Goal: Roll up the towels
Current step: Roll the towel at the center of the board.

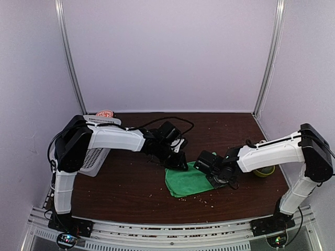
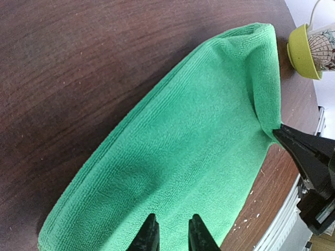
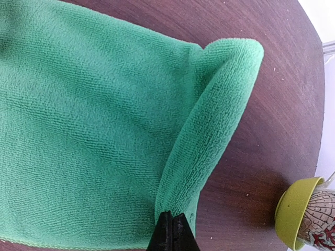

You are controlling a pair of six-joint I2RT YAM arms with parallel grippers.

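Observation:
The green towel (image 1: 184, 182) lies flat on the dark table, with its right edge curled up into a fold (image 3: 209, 130). My right gripper (image 3: 172, 222) is shut on the near end of that fold; it also shows in the left wrist view (image 2: 306, 157) and the top view (image 1: 213, 171). My left gripper (image 2: 171, 232) hovers over the towel's left part (image 2: 183, 146), jaws a little apart with nothing between them; in the top view it is at the towel's far edge (image 1: 180, 163). A pinkish-orange bit, perhaps the printed towel (image 1: 106, 113), shows at the basket's far end.
A white slatted basket (image 1: 97, 154) stands at the left under my left arm. A yellow-green cup (image 1: 264, 171) holding a patterned object sits right of the towel, also in the right wrist view (image 3: 298, 217). Crumbs dot the table near the front edge (image 1: 209, 201).

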